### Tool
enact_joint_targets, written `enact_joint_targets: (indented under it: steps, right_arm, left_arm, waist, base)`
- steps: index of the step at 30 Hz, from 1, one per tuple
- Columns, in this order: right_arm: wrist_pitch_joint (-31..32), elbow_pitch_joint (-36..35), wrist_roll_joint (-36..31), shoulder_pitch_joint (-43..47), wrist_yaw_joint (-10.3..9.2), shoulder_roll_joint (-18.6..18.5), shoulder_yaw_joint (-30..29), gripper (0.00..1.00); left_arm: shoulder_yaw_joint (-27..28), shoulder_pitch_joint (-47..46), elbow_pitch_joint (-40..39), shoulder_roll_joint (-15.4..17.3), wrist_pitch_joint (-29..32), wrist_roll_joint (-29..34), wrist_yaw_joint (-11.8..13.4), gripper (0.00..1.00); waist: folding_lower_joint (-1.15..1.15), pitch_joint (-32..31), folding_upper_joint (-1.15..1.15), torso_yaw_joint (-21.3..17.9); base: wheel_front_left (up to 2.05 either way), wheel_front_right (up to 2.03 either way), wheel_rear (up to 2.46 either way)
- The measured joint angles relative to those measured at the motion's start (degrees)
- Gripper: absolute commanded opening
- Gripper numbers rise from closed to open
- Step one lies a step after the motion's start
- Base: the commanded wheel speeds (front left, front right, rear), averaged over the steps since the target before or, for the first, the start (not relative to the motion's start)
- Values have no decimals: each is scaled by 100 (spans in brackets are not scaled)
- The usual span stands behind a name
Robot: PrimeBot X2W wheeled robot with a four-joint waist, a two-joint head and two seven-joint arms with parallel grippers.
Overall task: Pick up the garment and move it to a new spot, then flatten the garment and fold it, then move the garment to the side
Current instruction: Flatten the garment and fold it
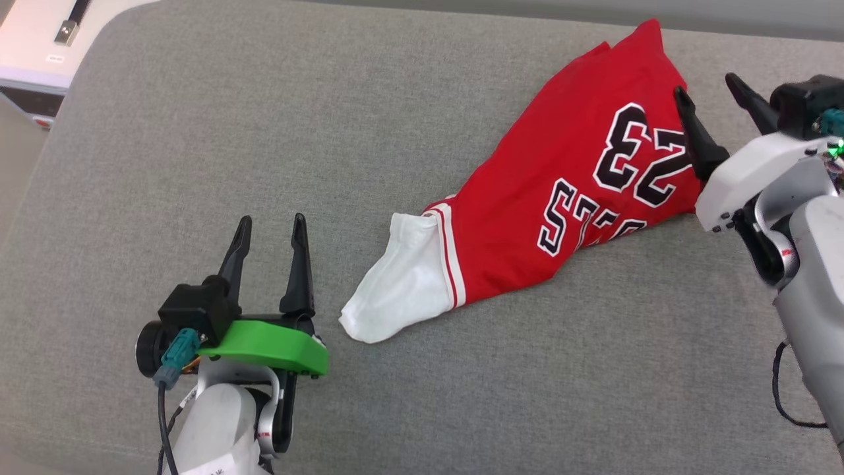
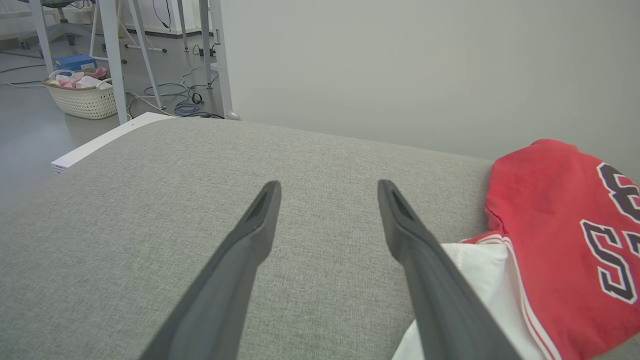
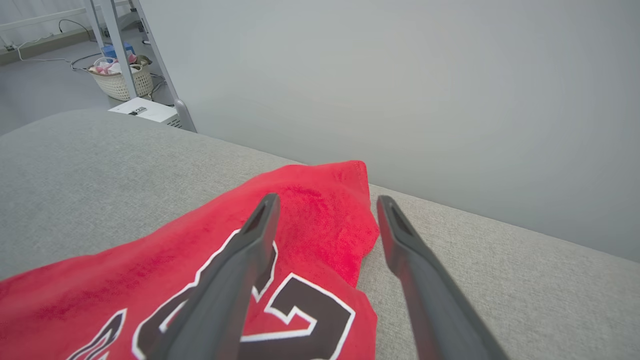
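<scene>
Garment [image 1: 560,191] bunched on grey cushion [image 1: 198,132]. Left gripper [image 1: 271,220] wide, empty, by white sleeve [image 1: 402,284]. Right gripper [image 1: 705,86] wide, empty, over right red edge. Best, I think: pinch both ends, pull apart gently.

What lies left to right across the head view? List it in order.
Left gripper, jaws open → garment, its white sleeve end first, then the red body → right gripper, jaws open.
</scene>
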Motion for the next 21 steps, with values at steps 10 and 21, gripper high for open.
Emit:
enact_joint_targets:
  steps: [10, 21]
  right_arm:
    - [27, -957, -322, 1553, 0, 279, -899, 100]
    - [2206, -1872, 0, 2628, -1, 311, -1427, 100]
  left_arm:
    - [97, 249, 46, 129, 9, 0, 85, 100]
    - [129, 339, 15, 212, 58, -20, 141, 100]
  waist:
    - [-1, -455, 0, -307]
    - [-1, -591, 0, -522]
  base:
    - [0, 0, 0]
    - [0, 0, 0]
